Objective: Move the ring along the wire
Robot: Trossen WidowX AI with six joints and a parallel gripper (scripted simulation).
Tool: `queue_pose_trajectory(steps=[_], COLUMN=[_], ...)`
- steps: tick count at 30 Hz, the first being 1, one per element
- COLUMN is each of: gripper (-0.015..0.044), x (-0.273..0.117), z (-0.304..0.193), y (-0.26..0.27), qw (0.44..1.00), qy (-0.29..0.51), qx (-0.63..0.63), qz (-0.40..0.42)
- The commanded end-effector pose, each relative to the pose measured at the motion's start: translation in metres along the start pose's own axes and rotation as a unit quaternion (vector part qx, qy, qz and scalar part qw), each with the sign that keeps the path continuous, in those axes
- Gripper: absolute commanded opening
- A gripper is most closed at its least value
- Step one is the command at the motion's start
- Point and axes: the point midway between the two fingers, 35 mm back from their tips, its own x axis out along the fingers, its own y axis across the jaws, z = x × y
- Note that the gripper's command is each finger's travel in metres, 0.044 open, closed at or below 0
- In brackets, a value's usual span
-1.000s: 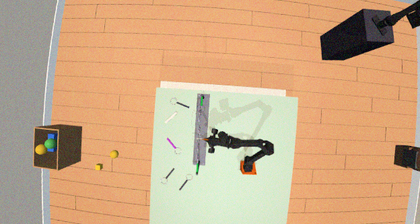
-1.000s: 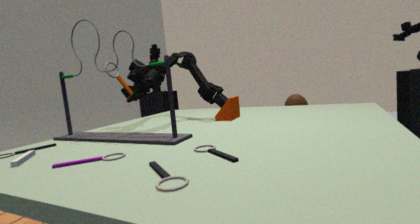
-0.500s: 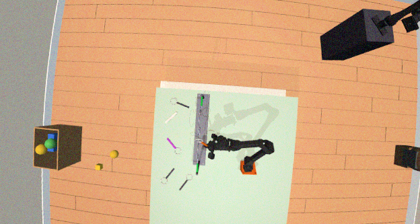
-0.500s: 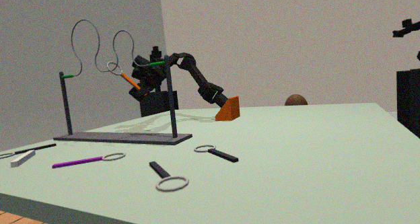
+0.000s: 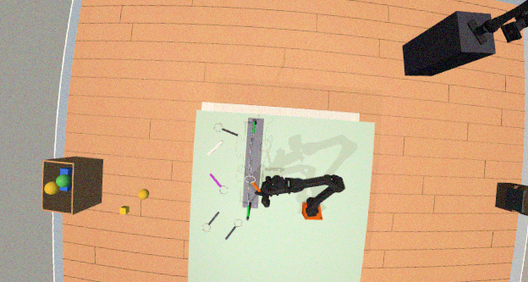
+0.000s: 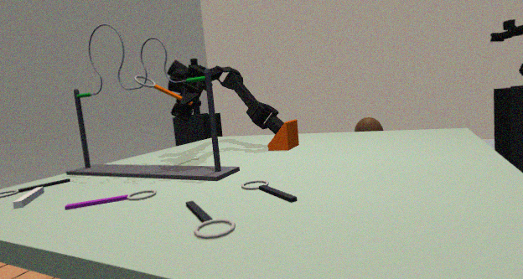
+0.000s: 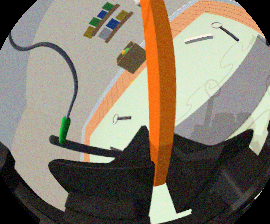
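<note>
My gripper (image 5: 259, 192) (image 6: 190, 99) (image 7: 148, 130) is shut on the orange handle (image 5: 255, 186) (image 6: 168, 92) (image 7: 161, 90). The pale ring (image 5: 245, 179) (image 6: 135, 79) is tilted nearly flat around the grey wire (image 6: 105, 25) (image 7: 73, 75), low on the left leg of the smaller hump in the exterior view. Whether ring and wire touch, I cannot tell; the ring is outside the wrist view. One green part (image 5: 248, 212) (image 6: 195, 80) is at the near post (image 6: 212, 122); the other green part (image 5: 254, 127) (image 6: 84, 95) is at the far post (image 6: 82, 128).
The posts stand on a grey base (image 6: 126, 172). Loose rings with dark handles (image 5: 213, 218) (image 6: 278, 193), a magenta-handled ring (image 5: 216, 181) (image 6: 98, 202) and a white bar (image 5: 215, 147) (image 6: 29, 198) lie on the table beside the base. The wire's taller hump rises towards the far post.
</note>
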Motion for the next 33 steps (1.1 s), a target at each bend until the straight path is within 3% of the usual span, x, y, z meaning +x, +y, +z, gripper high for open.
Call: queue_pose_trajectory(steps=[1,33], gripper=[-0.015,-0.015], x=[-0.002,-0.04], z=[0.001,0.045], y=[0.016,0.11], qw=[0.999,0.912], qy=[0.007,0.046], qx=[0.046,0.354], qz=[0.028,0.203])
